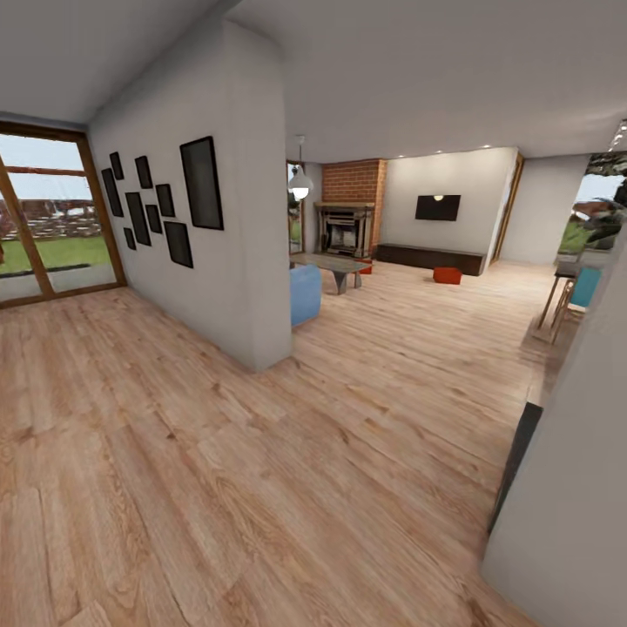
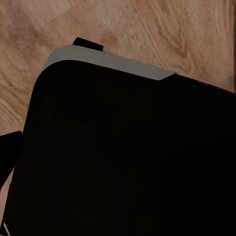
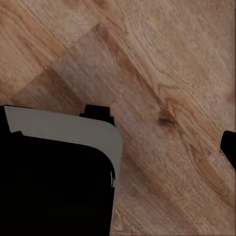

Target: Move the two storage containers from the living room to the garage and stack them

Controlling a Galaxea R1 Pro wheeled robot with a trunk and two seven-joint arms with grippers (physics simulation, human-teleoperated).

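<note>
Storage containers still to be fetched: at the transit step, heading for the living room with nothing in either arm.

Nearest, seen from both wrist cameras: a dark rounded part of the robot's own body (image 2: 123, 162) with a pale grey edge, over pale wood-plank floor (image 1: 261, 488). Cannot tell whether the left gripper or the right gripper is spread or closed; no fingertips plain enough to judge.

Close on the right: one plain grey wall corner (image 1: 575, 488) with a dark panel (image 1: 514, 461) at its edge. On the left: one partition wall (image 1: 235, 261) hung with black picture frames (image 1: 202, 183), nine as far as can be counted, and one large wood-framed window (image 1: 52, 218) beyond it.

Further in: one light-blue armchair (image 1: 305, 294) just past the partition's end, one low grey table (image 1: 331, 264), one pendant lamp (image 1: 300, 183) above. On the right side, wooden stools (image 1: 557, 300) and a teal seat (image 1: 586, 286); number of stools too small to tell.

Farthest: one red-brick fireplace (image 1: 348, 213), one black wall TV (image 1: 437, 207), one long dark bench (image 1: 428, 257). One orange-red container (image 1: 447, 275) on the planks just in front of the bench. Possibly a second one, a small red patch (image 1: 366, 268) beside the table's far leg, too small to confirm.

Next move, as judged: drive straight on between partition and right wall, skirt armchair and table, stop within arm's reach of the tub by the bench.
</note>
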